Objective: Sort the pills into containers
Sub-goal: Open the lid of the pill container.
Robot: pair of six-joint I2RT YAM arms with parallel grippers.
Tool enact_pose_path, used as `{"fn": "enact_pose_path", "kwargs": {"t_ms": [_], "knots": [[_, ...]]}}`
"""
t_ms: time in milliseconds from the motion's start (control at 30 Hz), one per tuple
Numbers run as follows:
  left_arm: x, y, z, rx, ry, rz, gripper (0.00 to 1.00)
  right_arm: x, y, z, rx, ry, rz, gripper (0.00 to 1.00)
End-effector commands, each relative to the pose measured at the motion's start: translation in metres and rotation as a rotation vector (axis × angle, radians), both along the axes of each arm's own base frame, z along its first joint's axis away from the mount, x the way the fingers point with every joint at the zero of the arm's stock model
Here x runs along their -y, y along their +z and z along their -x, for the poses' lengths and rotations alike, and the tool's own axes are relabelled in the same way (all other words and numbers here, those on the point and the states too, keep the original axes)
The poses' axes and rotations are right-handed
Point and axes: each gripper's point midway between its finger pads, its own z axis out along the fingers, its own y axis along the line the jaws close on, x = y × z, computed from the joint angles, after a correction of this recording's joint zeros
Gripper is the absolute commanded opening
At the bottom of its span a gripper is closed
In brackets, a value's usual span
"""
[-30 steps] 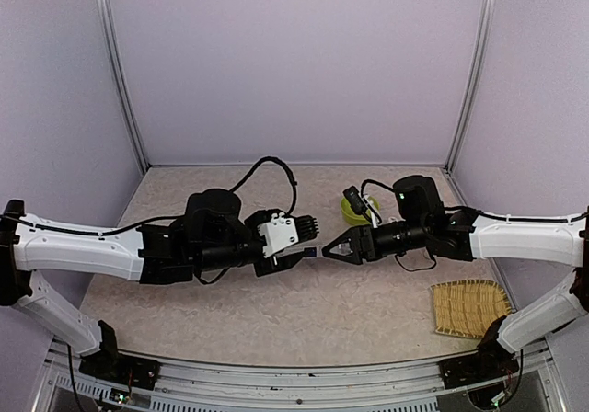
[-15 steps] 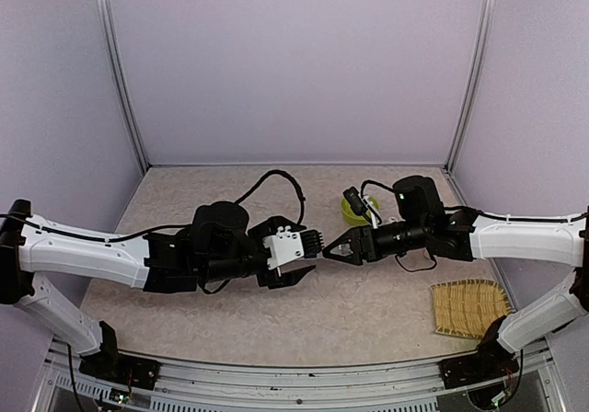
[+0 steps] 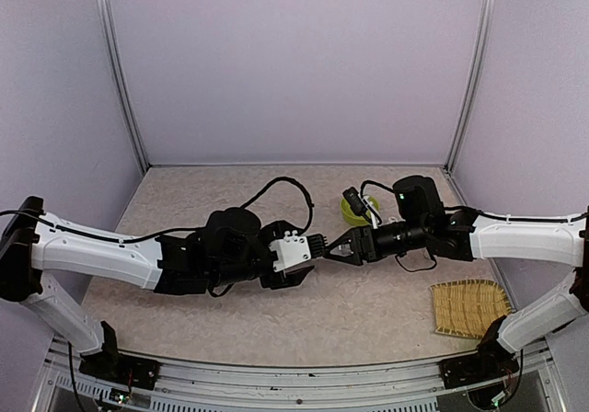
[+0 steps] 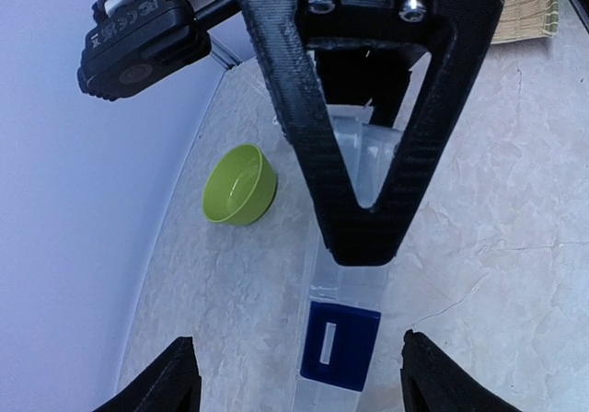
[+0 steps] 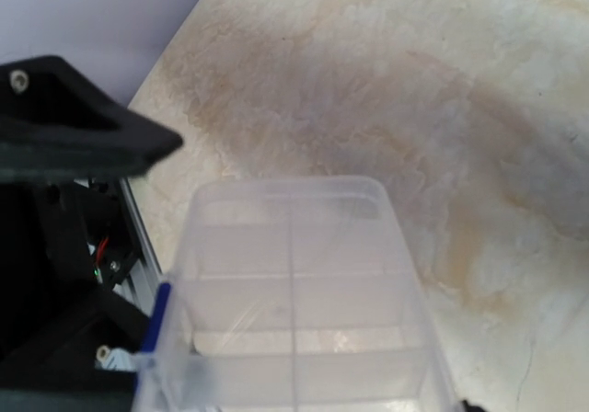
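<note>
Projecting from the right gripper's (image 3: 333, 246) closed jaws, the clear pill box (image 4: 345, 288) is flanked at its blue-latched end by the left gripper's (image 3: 313, 244) wide-open, empty jaws.

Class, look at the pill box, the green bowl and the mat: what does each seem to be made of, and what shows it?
The pill box: clear, glossy plastic; inner dividers show through its walls. The bowl: probably plastic, smooth even lime green. The mat: likely woven bamboo or straw; tan ribbed strips.

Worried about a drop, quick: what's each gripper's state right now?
Left gripper: open, holding nothing.
Right gripper: shut on the clear plastic rectangular pill box.
</note>
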Motion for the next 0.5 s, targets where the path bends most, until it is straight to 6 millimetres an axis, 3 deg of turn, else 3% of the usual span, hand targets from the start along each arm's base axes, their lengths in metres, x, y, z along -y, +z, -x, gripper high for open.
{"fn": "enact_pose_path", "kwargs": {"t_ms": [0, 467], "knots": [[0.004, 0.022, -0.007, 0.038, 0.032, 0.051, 0.72, -0.002, 0.011, 0.005, 0.023, 0.018, -0.03, 0.36], [-0.006, 0.042, -0.007, 0.037, 0.027, 0.122, 0.68, -0.001, 0.003, 0.005, 0.023, 0.019, -0.011, 0.36]]}}
